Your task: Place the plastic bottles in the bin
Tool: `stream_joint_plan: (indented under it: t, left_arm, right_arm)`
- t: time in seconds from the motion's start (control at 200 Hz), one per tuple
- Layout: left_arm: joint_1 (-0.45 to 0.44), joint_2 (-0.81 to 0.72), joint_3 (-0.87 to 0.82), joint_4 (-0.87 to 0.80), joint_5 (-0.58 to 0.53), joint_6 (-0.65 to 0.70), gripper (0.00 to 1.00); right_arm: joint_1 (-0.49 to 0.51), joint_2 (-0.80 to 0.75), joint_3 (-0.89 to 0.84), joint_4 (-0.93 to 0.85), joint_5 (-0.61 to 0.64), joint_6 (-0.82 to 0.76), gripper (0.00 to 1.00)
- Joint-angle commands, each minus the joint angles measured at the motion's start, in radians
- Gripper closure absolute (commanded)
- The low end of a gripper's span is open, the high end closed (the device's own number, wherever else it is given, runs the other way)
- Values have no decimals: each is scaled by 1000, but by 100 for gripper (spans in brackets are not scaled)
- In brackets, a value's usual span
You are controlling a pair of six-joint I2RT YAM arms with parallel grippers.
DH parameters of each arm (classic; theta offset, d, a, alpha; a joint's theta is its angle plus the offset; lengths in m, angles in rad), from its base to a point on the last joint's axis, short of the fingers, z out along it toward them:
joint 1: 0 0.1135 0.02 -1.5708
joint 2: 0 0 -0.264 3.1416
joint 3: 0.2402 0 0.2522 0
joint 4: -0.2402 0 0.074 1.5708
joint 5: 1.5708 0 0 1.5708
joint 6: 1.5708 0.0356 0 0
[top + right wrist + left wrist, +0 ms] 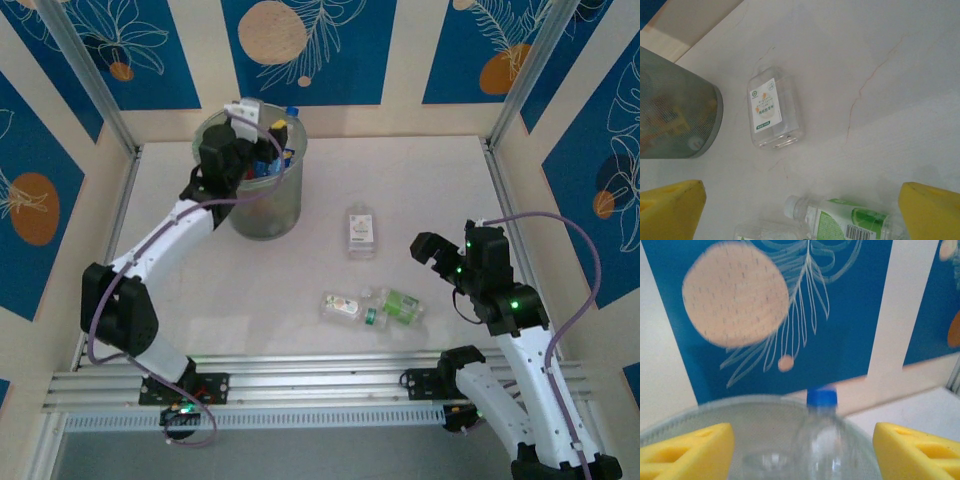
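Observation:
The translucent grey-green bin [268,200] stands at the back left and holds several bottles; a blue-capped bottle [291,115] sticks up past its rim. My left gripper [245,130] hovers over the bin. In the left wrist view its yellow fingers [687,451] are spread wide, with the blue-capped bottle [821,440] blurred beyond them inside the bin's rim [740,402]. Three bottles lie on the table: a flat white-labelled one [361,230], a clear one [342,306] and a green-labelled one [402,303]. My right gripper [450,250] hangs open above them, holding nothing.
In the right wrist view the flat bottle [772,114] lies beside the bin's wall [675,110], and the green-labelled bottle [850,220] and the clear one [770,231] lie between the yellow fingers [670,210]. Blue patterned walls enclose the table.

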Motion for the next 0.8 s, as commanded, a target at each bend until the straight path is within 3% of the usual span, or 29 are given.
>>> stream_joint_plan:
  t: [0.0,0.205,0.435,0.795]
  left_arm:
    - [13,63,194,-165,-28,-75,27]
    - [12,260,561,-460,-16,-146,28]
    - [11,446,831,-615,34,-165,27]
    - [-7,547,935,-686,-57,-110,29]
  right_arm:
    - [8,5,32,18,2,-9,1]
    - [11,6,33,19,0,-10,1]
    - [14,5,29,15,-2,-10,1]
    - [19,4,34,12,13,-19,1]
